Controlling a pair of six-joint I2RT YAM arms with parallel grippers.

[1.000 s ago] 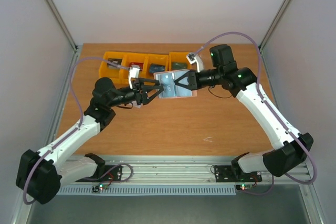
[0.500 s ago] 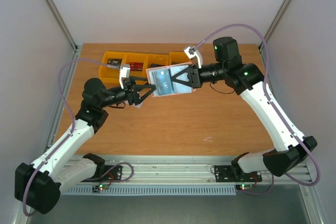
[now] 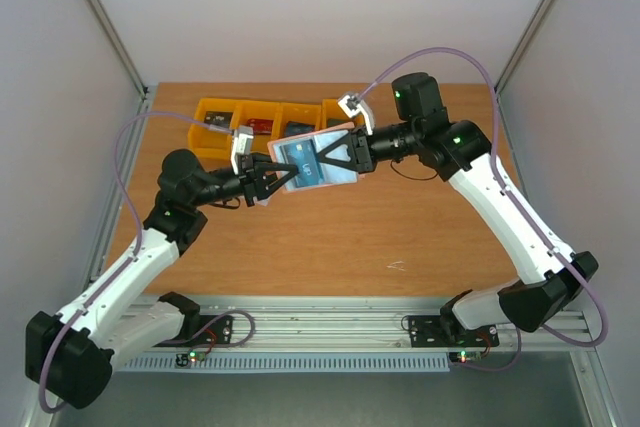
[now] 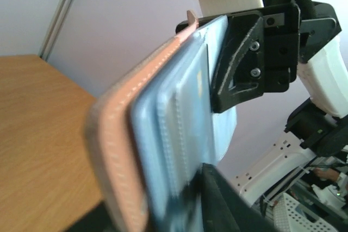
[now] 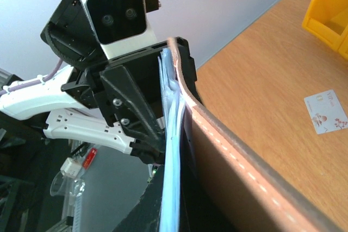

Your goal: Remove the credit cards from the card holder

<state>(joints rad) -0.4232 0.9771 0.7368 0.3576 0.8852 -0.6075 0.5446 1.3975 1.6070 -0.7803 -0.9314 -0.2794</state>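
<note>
The right hand clamps and the left hand (image 3: 274, 180) is closing on one card holder (image 3: 298, 157), which is lifted over the desk (image 3: 400, 219) (blue inside upward). The right wrist view shows one credit card (image 5: 325, 111) lying on the desk. Four orange bins (image 3: 213, 107) stand behind, partly hidden.

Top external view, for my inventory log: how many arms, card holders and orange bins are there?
Arms: 2
Card holder: 1
Orange bins: 4
Total: 7
</note>
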